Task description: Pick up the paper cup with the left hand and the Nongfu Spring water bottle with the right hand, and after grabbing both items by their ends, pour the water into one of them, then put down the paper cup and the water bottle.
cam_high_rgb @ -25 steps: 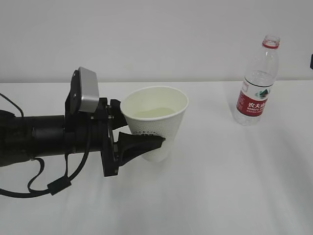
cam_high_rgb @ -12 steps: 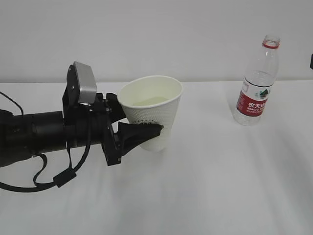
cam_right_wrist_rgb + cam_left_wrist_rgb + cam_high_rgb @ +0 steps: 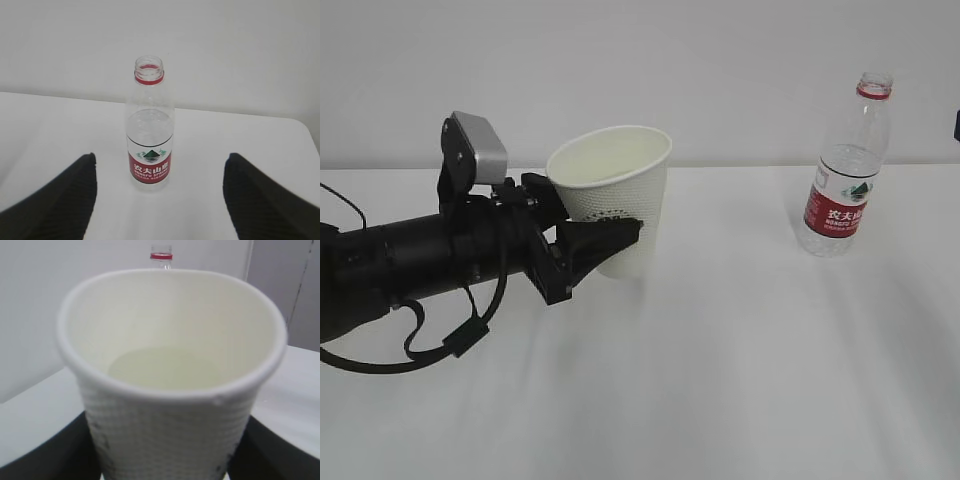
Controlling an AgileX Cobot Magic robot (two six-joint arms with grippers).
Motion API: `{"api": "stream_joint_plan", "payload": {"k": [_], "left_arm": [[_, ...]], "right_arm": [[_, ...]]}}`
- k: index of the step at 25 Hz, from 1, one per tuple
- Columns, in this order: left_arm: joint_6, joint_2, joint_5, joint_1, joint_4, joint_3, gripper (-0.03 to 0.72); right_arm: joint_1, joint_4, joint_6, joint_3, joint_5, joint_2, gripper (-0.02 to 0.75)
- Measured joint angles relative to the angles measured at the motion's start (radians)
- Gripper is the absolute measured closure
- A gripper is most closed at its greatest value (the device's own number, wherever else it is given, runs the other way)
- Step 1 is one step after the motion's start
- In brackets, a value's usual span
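The left hand [image 3: 595, 243] is clamped on the cup [image 3: 611, 198], holding it tilted above the desk [image 3: 740, 350]. The right hand [image 3: 159, 200] is apart, facing the bottle [image 3: 149, 135], which stands upright on the desk.

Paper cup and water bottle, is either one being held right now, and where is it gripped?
The left tool holds the paper cup by its lower side wall. The water bottle stands free; the right tool's fingers are open, apart from it.

The paper cup [image 3: 613, 196] is white with tiny bumps. The Nongfu Spring water bottle [image 3: 847, 166] is clear, with a red label.
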Motion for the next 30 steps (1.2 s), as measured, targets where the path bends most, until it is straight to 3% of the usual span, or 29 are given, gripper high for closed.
{"api": "stream_joint_plan", "payload": {"k": [15, 30], "left_arm": [[0.044, 0.000, 0.013, 0.009, -0.151, 0.000, 0.205], [0.046, 0.000, 0.014, 0.157, -0.161, 0.000, 0.205]], "right_arm": [[0.000, 0.000, 0.002, 0.000, -0.006, 0.000, 0.149], [0.000, 0.000, 0.002, 0.000, -0.008, 0.000, 0.149]]}}
